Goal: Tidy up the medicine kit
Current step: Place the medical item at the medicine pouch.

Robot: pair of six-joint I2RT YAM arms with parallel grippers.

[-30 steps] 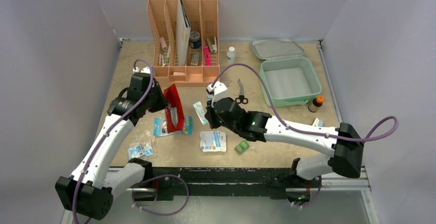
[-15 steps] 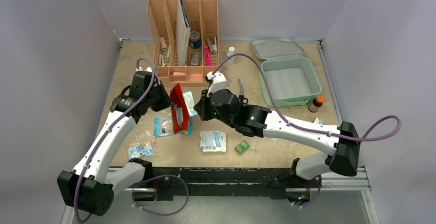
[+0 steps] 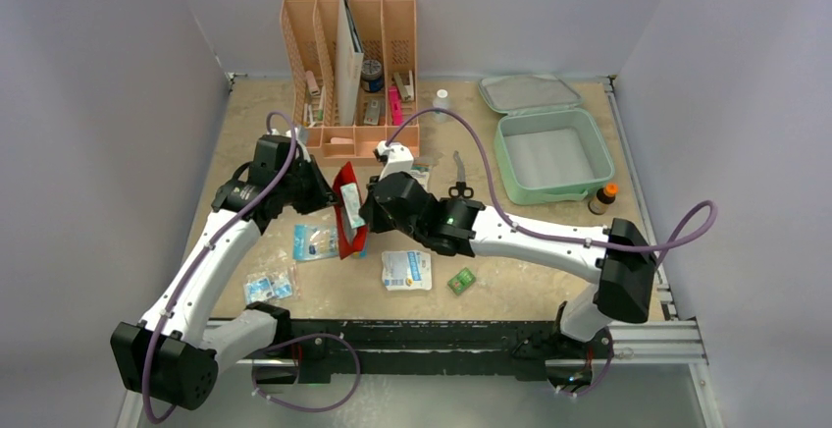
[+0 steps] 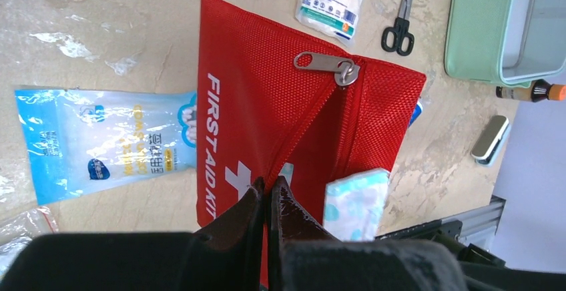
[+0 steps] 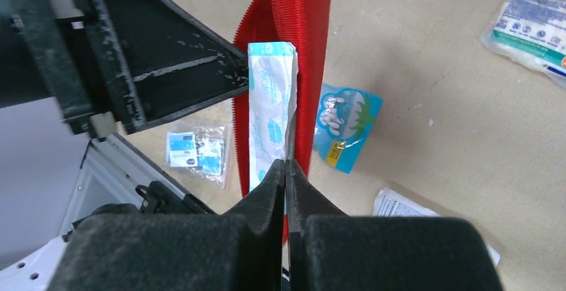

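Your left gripper (image 4: 268,189) pinches the red first-aid pouch (image 4: 267,104) open; your right gripper (image 5: 286,169) grips a sachet (image 5: 267,104). Next, slide it inside.

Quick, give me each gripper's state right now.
Left gripper: closed, pinching the red first aid pouch.
Right gripper: closed, holding the teal-and-white packet.

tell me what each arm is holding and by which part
Left fingers pinch the red first aid pouch at the edge of its open zip; right fingers pinch the blue-white packet by one end.
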